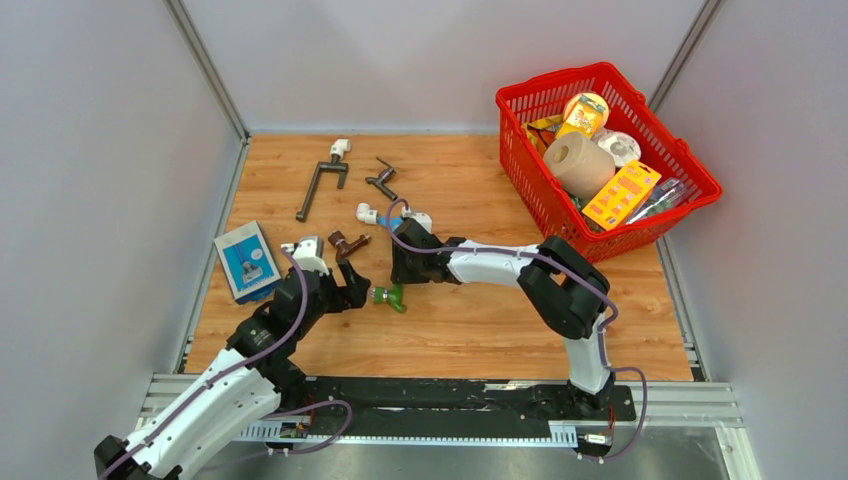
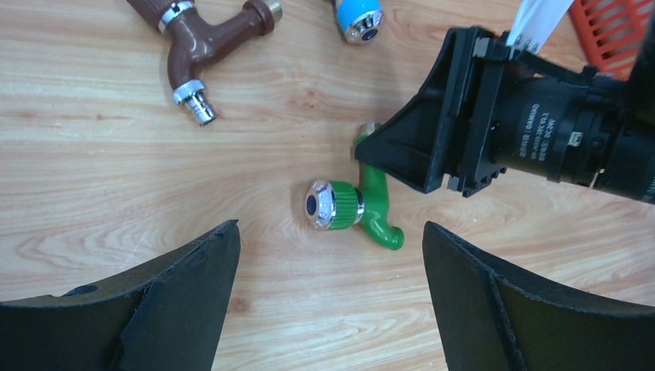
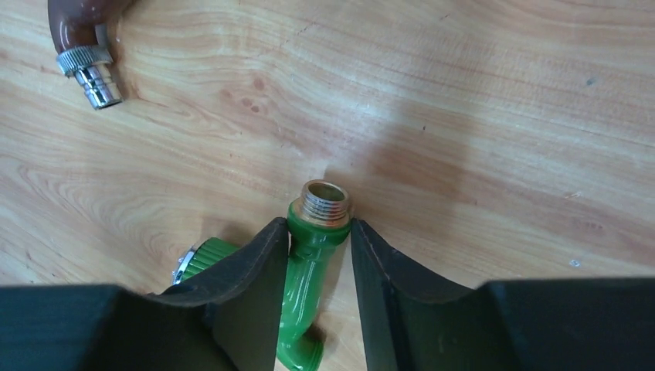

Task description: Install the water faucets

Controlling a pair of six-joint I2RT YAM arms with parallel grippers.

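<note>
- Right gripper (image 3: 317, 226): jaws drawn in on either side of the green faucet (image 3: 305, 294), just below its threaded metal inlet. Both pads look to be against the green body, so this is a grip.
- The green faucet lies flat on the wooden table (image 1: 480, 330), near the middle and towards the near edge.
- Left gripper (image 2: 330, 232): fingers spread wide, holding and touching nothing. It hangs above the table with the green faucet's knob in the gap below.
- Right arm pose: base at the near edge, elbow bent high, white forearm reaching left across the table, wrist low over the faucet.
- Left arm pose: stretched forward from the near left corner, its gripper just left of the green faucet and close to the right gripper.
- The left wrist view shows the green knob's chrome ring and the spout. It also shows the brown faucet (image 2: 202, 42) and the blue faucet (image 2: 359, 15) lying farther off.
- Only the right wrist view shows the open bore of the inlet.
- The top view shows the dark grey faucet (image 1: 382, 180), far back, and the red basket (image 1: 515, 150) at the right.
</note>
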